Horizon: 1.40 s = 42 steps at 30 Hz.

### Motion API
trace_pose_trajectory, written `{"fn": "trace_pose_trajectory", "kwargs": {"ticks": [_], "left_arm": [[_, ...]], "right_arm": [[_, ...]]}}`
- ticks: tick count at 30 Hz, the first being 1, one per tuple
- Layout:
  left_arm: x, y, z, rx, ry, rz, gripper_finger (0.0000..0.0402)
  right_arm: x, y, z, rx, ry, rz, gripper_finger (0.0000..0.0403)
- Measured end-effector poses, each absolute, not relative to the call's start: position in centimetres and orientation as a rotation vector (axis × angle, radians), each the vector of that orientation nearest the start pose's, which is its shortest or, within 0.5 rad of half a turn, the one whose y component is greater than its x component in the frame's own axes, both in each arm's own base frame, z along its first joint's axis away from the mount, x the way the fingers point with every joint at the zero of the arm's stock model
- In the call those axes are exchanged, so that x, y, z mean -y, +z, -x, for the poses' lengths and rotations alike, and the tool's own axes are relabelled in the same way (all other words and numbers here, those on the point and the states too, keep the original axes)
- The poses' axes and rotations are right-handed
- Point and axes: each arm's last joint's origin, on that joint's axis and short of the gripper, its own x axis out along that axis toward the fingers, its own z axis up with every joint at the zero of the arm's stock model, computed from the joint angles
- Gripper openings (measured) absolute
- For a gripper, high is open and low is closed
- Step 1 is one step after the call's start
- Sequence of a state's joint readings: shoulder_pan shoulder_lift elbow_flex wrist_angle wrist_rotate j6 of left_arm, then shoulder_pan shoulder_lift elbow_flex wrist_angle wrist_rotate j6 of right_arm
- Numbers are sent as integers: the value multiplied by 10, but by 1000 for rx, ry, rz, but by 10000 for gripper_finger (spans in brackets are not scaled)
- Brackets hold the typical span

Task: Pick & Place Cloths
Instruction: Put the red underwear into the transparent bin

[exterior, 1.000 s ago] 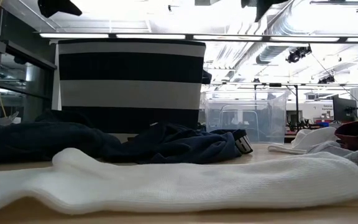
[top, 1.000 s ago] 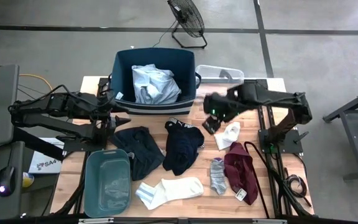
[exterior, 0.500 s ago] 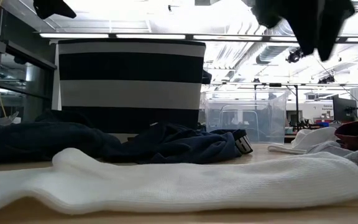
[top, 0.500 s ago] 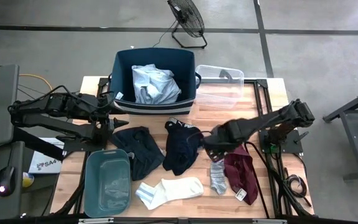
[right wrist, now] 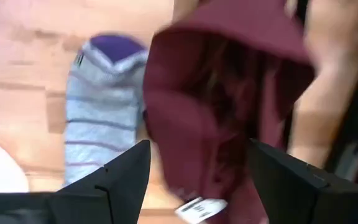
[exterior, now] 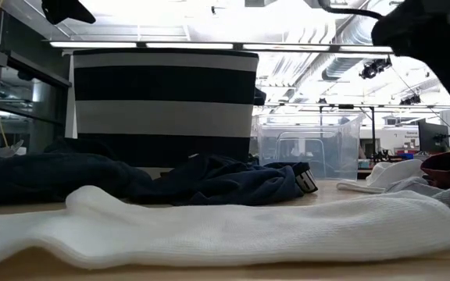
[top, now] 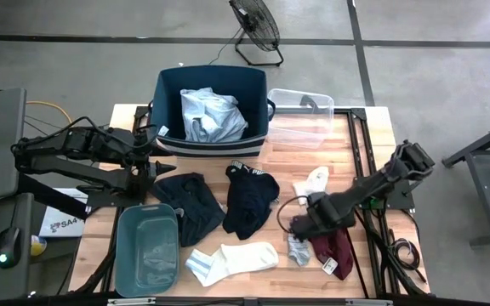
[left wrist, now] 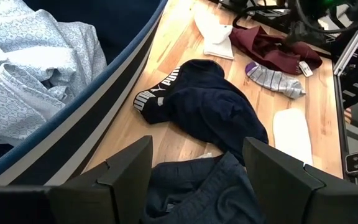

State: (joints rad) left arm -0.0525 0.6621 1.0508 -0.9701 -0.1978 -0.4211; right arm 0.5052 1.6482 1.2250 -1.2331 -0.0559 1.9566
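Note:
A light blue shirt [top: 211, 115] lies inside the navy bin [top: 168, 85]. On the table lie a black piece [top: 190, 208], a navy piece [top: 249, 200], a long white sock [top: 232, 259], a small white sock [top: 313, 183], a grey striped sock [right wrist: 101, 118] and a maroon piece [right wrist: 222, 99]. My right gripper [top: 302, 226] hangs open, pointing down, just above the maroon piece and the grey sock; in the right wrist view [right wrist: 197, 180] its fingers stand on either side of the maroon piece's edge. My left gripper [top: 162, 161] waits open beside the bin's near left corner, above the black piece.
A teal tub [top: 147, 251] stands at the near left. A clear plastic box [top: 300, 119] sits to the right of the bin at the far edge. Beyond the table a floor fan [top: 258, 25] stands. Dark cables [top: 398, 251] run along the table's right edge.
My right gripper has swung from beside the bin's right corner toward the table's near edge and come down, rolling its wrist, until it hangs over the maroon piece and grey sock. Its fingers have stayed open. The small white sock it passed over shows again.

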Motion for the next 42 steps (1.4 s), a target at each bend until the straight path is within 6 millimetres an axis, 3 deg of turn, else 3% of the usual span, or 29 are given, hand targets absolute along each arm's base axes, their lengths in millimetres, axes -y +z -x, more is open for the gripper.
{"fn": "trace_pose_trajectory", "kwargs": {"ticks": [12, 27, 32, 40, 42], "left_arm": [[-1, 360, -95, -552, 263, 332, 245], [-1, 358, -94, -574, 264, 331, 245], [-1, 358, -94, -576, 263, 333, 245], [-1, 358, -94, -576, 262, 328, 245], [-1, 358, -94, -575, 260, 327, 245]], "right_arm": [[-166, 181, -212, -1227, -1356, -1229, 256], [-153, 129, -191, -1250, -1336, -1289, 246], [-151, 126, -190, -1238, -1317, -1279, 189], [-151, 125, -191, -1231, -1270, -1246, 32], [-151, 125, -191, -1231, -1249, -1230, 12]]}}
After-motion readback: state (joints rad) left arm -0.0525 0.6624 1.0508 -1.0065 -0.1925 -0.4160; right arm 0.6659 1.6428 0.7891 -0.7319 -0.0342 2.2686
